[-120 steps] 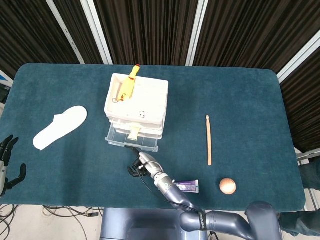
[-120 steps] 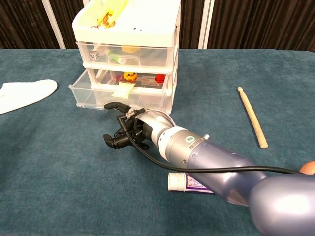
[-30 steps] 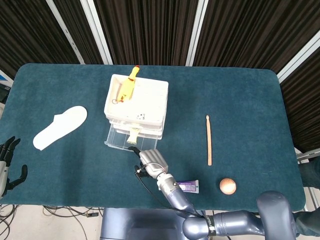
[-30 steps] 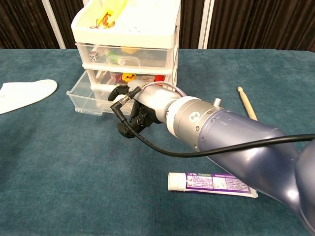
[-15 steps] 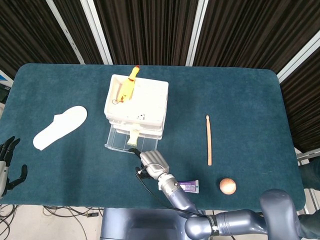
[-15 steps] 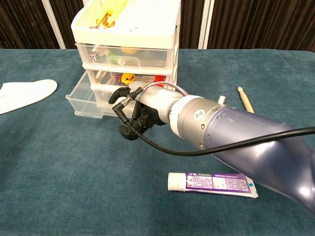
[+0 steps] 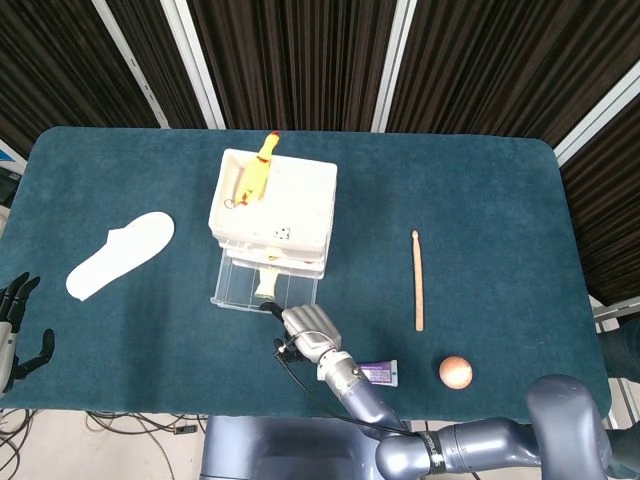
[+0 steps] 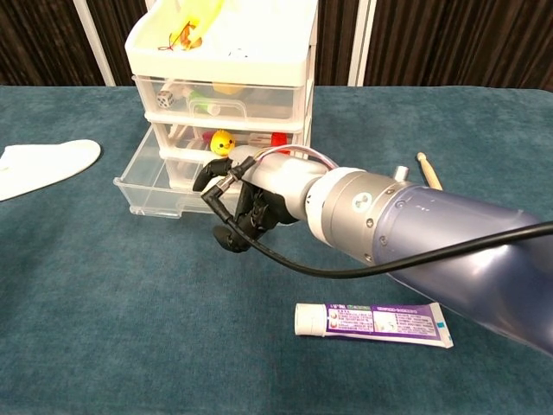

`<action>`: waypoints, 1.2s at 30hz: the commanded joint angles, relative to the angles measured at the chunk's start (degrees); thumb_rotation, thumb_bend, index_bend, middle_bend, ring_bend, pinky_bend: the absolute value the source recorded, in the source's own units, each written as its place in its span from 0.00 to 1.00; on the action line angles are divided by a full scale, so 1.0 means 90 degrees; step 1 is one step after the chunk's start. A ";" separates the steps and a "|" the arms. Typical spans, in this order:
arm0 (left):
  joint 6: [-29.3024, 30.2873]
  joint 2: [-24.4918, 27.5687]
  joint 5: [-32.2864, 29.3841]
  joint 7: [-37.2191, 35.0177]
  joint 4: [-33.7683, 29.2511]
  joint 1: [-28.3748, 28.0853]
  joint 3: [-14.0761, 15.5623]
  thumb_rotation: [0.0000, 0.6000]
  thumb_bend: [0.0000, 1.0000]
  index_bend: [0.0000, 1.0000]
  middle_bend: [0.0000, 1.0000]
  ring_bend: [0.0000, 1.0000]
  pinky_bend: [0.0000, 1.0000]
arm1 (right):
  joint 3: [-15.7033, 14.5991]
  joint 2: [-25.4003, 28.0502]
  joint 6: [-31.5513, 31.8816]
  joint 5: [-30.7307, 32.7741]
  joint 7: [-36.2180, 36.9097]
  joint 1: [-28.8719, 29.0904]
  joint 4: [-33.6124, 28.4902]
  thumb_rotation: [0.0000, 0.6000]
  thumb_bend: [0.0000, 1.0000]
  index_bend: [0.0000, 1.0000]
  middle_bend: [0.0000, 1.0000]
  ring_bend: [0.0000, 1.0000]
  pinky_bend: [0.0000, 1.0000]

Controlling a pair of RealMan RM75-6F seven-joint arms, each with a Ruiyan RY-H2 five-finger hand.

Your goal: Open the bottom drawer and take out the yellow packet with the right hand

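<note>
— One yellow packet (image 7: pixel 265 283) lies in the pulled-out bottom drawer (image 7: pixel 236 296), just behind the right hand (image 7: pixel 309 327). Heavy?

— Probably light, thin and limp. Pinch an edge, not the flat. That hand's fingers curl at the drawer's front; whether it grips anything, I cannot tell. The left hand (image 7: pixel 12 322) rests spread, holding nothing.

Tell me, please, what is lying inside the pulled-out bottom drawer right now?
In the head view, a pale yellow packet lies in the bottom drawer, near its middle. In the chest view the right hand covers that part, so only clear walls show.
</note>
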 commanded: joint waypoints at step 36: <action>-0.0013 0.0010 -0.0021 0.0011 -0.0026 -0.0002 -0.0004 1.00 0.51 0.03 0.00 0.00 0.00 | 0.0496 0.1582 -0.0997 -0.0617 0.0540 0.0397 -0.0430 1.00 0.34 0.21 1.00 1.00 1.00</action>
